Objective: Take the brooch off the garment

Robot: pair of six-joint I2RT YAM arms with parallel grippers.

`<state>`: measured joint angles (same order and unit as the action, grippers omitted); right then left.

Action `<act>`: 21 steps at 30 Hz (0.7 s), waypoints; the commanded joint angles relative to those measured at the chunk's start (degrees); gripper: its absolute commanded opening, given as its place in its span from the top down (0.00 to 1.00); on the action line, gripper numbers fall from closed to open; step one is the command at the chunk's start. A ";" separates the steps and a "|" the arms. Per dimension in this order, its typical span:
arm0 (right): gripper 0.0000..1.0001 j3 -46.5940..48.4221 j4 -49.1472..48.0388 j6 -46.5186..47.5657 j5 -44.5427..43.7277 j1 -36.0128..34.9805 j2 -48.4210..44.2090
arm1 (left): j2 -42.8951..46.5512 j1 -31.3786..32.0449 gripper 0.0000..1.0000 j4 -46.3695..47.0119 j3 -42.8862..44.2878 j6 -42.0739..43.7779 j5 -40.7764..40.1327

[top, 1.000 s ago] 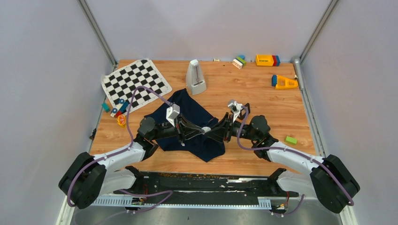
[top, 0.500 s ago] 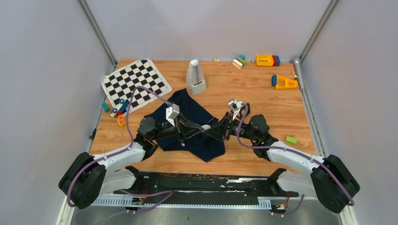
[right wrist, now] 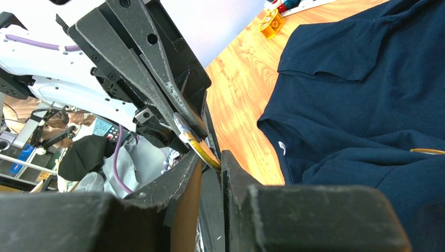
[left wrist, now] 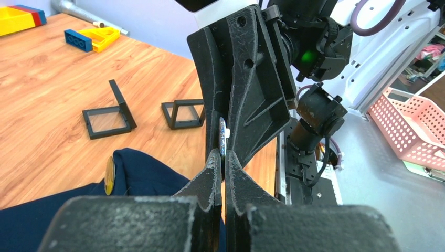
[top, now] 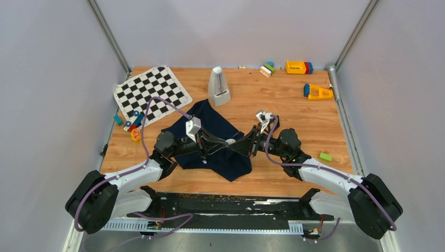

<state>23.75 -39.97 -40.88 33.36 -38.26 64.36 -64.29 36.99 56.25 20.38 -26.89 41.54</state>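
The navy garment (top: 207,114) lies spread mid-table and also shows in the left wrist view (left wrist: 141,176) and the right wrist view (right wrist: 367,79). The small whitish-silver brooch (top: 230,142) is held edge-on above the cloth, off the fabric. My left gripper (top: 226,143) is shut on it from the left. My right gripper (top: 234,144) meets it tip to tip from the right, its jaws closed onto the same disc. The brooch shows between both pairs of fingers in the left wrist view (left wrist: 222,135) and the right wrist view (right wrist: 193,140).
A gold disc (left wrist: 109,176) sits on the garment's fold. Two black square frames (left wrist: 107,119) stand on the wood beyond it. A checkered mat (top: 152,93), a white metronome-shaped object (top: 219,86), toy blocks (top: 299,67) and a green block (top: 325,156) ring the table.
My right gripper has barely moved; its tips were already at the brooch at my left gripper's tips. The left arm has barely moved.
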 commanded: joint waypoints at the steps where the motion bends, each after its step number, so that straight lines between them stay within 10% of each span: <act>1: 0.80 0.82 -1.63 -1.44 -7.53 0.38 -1.19 | 1.57 2.21 1.00 1.26 0.53 0.98 4.41; 21: 0.78 -1.02 -0.99 -6.17 -15.95 0.47 -2.44 | 2.01 4.48 1.00 -2.11 1.06 4.90 2.87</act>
<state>22.37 -39.29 -45.87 27.27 -38.98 62.85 -63.70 39.00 54.46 20.40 -22.15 37.78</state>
